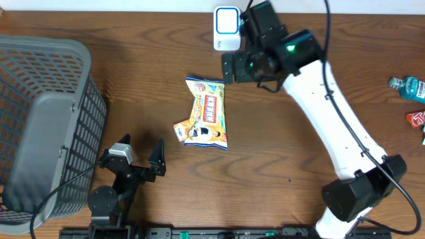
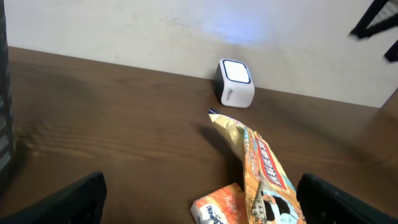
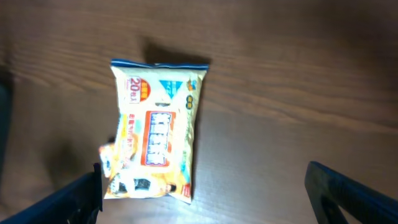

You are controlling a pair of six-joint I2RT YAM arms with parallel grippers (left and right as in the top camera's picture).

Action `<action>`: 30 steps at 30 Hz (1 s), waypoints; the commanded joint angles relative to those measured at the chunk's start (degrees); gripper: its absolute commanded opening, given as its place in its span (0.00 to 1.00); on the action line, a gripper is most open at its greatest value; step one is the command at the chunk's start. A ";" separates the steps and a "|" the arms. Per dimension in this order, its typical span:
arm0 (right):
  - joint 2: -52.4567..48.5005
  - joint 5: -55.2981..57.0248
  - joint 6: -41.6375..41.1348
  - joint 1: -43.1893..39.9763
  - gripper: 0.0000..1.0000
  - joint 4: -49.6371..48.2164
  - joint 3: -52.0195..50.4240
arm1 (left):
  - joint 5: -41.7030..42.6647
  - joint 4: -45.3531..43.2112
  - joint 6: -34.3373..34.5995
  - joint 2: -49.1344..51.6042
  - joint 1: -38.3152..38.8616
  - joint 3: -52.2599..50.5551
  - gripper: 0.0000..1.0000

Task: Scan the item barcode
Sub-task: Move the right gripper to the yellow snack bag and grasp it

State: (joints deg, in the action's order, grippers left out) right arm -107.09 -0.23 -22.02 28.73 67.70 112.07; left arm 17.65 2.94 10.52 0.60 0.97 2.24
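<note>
Finds the right arm stretched in a long diagonal from the near right corner toward the far edge of the surface (image 1: 279, 174), with the right end effector (image 1: 234, 68) hovering, jaws spread wide and holding nothing. Finds the left arm folded low at the near edge beside a grey basket (image 1: 87, 99), with the left end effector (image 1: 141, 151) likewise wide and empty, aimed toward the far side. Counts two arms, one snack bag (image 1: 208, 111), one small orange packet (image 1: 182, 130) touching the bag's near left corner, one white barcode scanner (image 1: 226, 28) with a lit face, one basket, one blue bottle (image 1: 408, 86) and one red packet (image 1: 416, 118) at the right edge. Places the snack bag flat mid-surface, just to the near left of the right end effector and apart from it, well ahead of the left one. Puts the scanner just beyond the right end effector, at the far edge.
</note>
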 commanded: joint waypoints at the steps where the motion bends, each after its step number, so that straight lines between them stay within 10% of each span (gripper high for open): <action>1: 0.11 2.03 -3.04 1.88 0.99 -2.73 -7.32 | 0.24 1.68 0.09 -0.26 0.24 -1.05 0.98; 30: -7.26 11.34 -6.29 16.09 0.99 -35.85 -27.85 | 0.24 1.70 0.09 -0.26 0.24 -1.05 0.98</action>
State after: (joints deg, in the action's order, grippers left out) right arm -109.47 6.20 -24.88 44.36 32.23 83.24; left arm 17.65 2.94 10.52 0.60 0.97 2.24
